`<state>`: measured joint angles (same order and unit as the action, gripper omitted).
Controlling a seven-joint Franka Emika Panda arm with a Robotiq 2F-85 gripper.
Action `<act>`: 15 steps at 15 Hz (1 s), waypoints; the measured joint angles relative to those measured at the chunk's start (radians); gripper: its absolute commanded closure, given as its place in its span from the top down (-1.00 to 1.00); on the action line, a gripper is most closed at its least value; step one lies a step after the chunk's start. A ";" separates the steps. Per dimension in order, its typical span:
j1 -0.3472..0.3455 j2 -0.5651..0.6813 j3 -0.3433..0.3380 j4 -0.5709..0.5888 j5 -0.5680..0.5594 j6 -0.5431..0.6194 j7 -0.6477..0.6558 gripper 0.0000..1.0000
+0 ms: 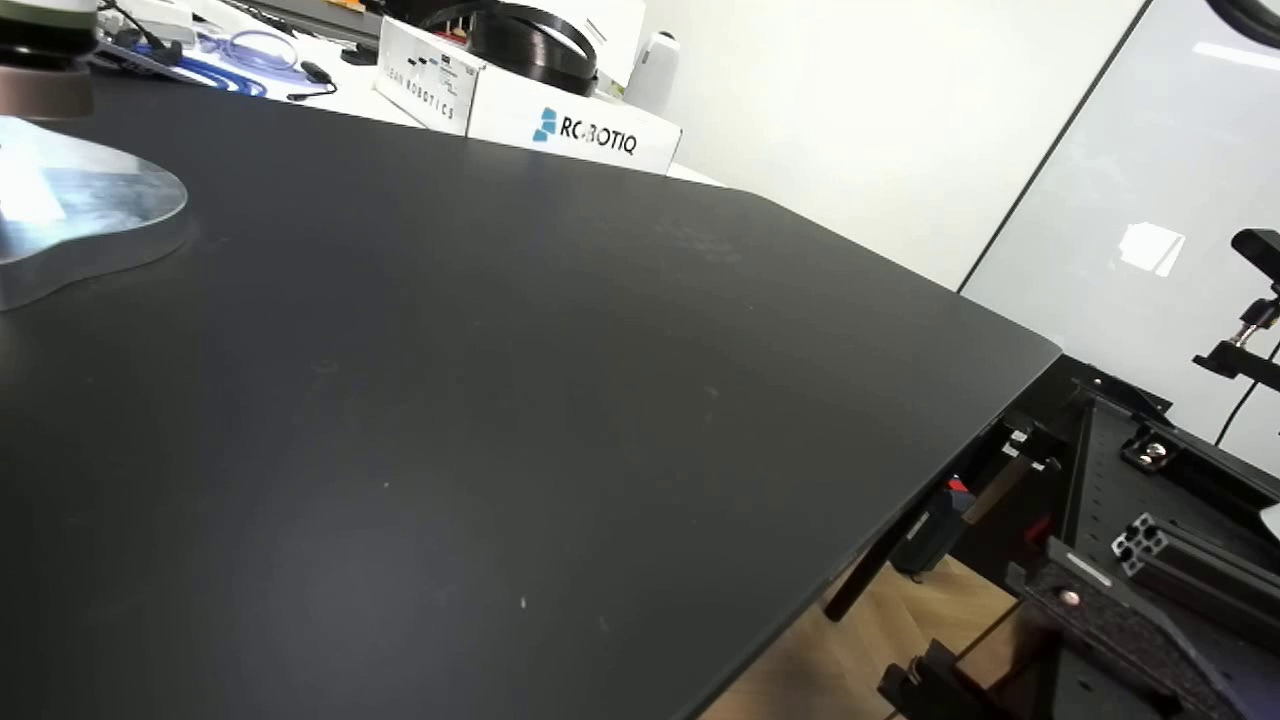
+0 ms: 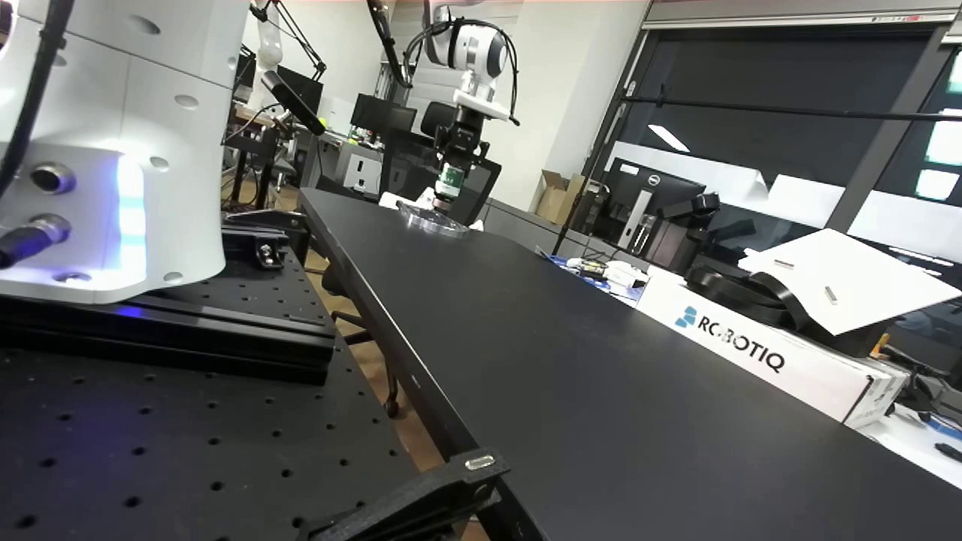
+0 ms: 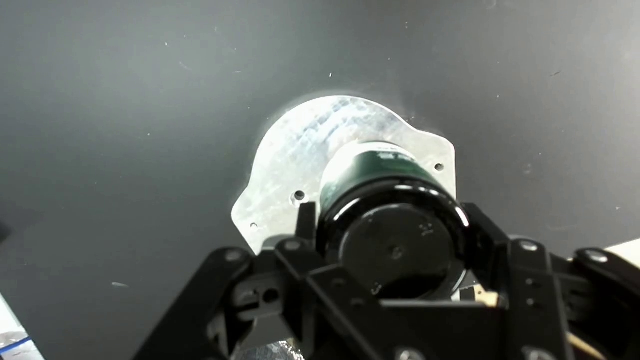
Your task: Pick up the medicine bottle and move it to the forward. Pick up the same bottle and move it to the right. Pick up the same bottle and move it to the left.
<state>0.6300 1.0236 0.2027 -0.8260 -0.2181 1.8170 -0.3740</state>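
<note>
Jaws snug on medicine bottle (image 3: pixel 392 225) — metal plate (image 3: pixel 300 155), black table (image 2: pixel 571 353) below — white wall (image 1: pixel 830 120) beyond.

We see white glare on the flat silvery metal plate (image 1: pixel 95 200), soft sheen across the black bench (image 1: pixel 600 400).

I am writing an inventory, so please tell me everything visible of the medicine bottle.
The medicine bottle is a glossy dark cylinder, perhaps plastic or glass, with a green label whose white print is unreadable. It is held upside down: the round black base faces up, the pinkish-brown cap points down. The gripper clasps its sides near the base. It seems to hang above the shiny metal plate, though contact is hard to judge.
</note>
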 measured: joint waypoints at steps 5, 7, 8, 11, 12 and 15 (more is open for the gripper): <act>0.000 0.008 0.000 -0.004 0.000 0.002 0.000 -0.10; 0.000 0.010 0.000 -0.004 0.000 0.002 0.000 -0.10; 0.000 0.011 0.000 -0.004 0.000 0.002 0.000 -0.10; 0.000 0.014 0.000 -0.004 0.000 0.009 0.000 -0.10; 0.000 0.014 0.000 -0.004 0.000 0.011 0.000 -0.10; 0.000 0.016 0.000 -0.004 0.000 0.012 0.000 -0.10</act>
<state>0.6300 1.0393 0.2025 -0.8303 -0.2182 1.8289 -0.3741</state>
